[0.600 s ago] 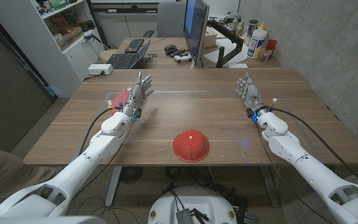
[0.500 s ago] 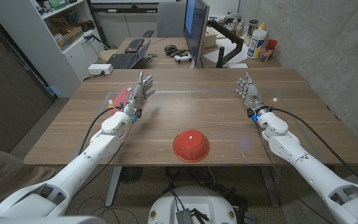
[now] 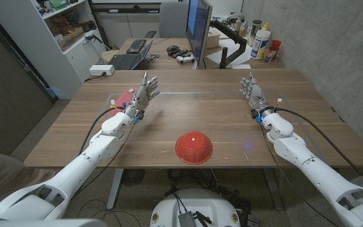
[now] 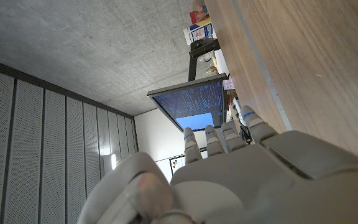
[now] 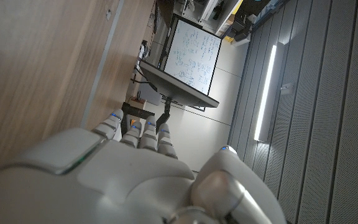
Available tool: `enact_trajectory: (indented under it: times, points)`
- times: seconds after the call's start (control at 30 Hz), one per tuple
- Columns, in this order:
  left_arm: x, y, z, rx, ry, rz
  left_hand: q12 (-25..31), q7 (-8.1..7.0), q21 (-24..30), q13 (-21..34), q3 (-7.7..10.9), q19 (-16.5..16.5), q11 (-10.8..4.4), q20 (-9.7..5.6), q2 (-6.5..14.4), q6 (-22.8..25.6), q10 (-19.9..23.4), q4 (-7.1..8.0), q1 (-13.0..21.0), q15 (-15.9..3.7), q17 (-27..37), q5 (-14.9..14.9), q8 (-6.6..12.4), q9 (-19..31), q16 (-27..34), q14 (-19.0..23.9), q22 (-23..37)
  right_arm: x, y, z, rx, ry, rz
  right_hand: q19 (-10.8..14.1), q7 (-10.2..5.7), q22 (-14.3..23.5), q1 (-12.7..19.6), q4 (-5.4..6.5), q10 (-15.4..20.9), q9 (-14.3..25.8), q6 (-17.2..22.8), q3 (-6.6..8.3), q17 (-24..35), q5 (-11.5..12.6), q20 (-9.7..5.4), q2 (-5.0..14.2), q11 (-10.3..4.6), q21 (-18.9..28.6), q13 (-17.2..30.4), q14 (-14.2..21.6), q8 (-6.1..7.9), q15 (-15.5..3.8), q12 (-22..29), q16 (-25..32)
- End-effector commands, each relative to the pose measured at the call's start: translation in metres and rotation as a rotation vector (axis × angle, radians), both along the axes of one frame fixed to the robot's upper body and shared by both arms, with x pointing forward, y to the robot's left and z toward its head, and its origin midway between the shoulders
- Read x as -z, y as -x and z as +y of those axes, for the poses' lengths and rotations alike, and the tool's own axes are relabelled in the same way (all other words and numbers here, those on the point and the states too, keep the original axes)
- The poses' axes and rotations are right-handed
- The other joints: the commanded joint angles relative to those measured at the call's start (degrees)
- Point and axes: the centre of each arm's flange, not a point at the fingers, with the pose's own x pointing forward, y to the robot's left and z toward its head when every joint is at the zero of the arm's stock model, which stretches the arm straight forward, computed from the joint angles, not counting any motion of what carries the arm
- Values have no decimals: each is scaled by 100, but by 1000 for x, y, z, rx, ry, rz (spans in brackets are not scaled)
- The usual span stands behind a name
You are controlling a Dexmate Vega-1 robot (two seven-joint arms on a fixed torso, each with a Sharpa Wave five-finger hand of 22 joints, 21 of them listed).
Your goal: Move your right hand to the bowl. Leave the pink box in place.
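Wooden table (image 3: 232, 126) | head view: red bowl (image 3: 193, 146), pink box (image 3: 123, 99) | both robot hands released: left (image 3: 142, 94), right (image 3: 252, 91)

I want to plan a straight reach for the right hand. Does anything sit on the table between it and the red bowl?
Nothing visible does. The right hand is held open over the table's far right side, the red bowl lies upside down near the front edge, and only bare wooden table shows between them. The pink box sits by the left hand, off that path.

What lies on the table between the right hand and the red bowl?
Nothing: in the head view, only bare wooden tabletop stretches between the right hand and the upside-down red bowl.
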Motion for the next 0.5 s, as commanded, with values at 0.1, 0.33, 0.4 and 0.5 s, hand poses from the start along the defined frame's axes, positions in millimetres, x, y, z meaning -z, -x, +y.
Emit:
enact_trajectory:
  times: [0.1, 0.33, 0.4, 0.5]
  points:
    - [-7, 11, 4, 21, 16, -47, 40, -72, 26, 14, -21, 6, -46, -44, 21, 15, 50, 9, 1, -59, 10, 17, 54, 18, 25, -73, 4, 2, 3, 6, 17, 48, 9, -46, 23, 6, 46, 7, -24, 9, 0, 8, 15, 26, 10, 29, 36, 2, 23, -94, 54, -14, 13, 6]
    - [-11, 13, 11, 0, 32, -64, 46, -68, 22, 13, -20, -6, -45, -55, 7, -19, 60, -4, 14, -70, 6, 17, 42, 17, 24, -83, -1, 0, 7, 11, 47, 97, 15, -109, 12, 6, 56, -2, -93, 8, -9, 14, 12, 24, -2, 26, 1, -17, 21, -200, 57, -71, -12, -21]
    - [-12, 13, 12, -2, 29, -66, 44, -69, 21, 13, -20, -7, -45, -57, 4, -19, 55, -6, 16, -70, 5, 18, 43, 16, 25, -82, -2, 0, 7, 11, 48, 116, 23, -120, 11, 6, 59, -4, -110, 8, -9, 16, 11, 24, -5, 27, 0, -19, 21, -216, 58, -67, -18, -23]
    - [-14, 13, 13, -3, 25, -71, 44, -70, 23, 12, -20, -4, -37, -60, -3, -23, 54, -11, 20, -66, 4, 18, 42, 16, 24, -87, -3, 0, 8, 12, 57, 128, 28, -130, 14, 6, 63, -7, -127, 8, -12, 19, 10, 24, -14, 28, -8, -21, 20, -243, 59, -63, -24, -28]
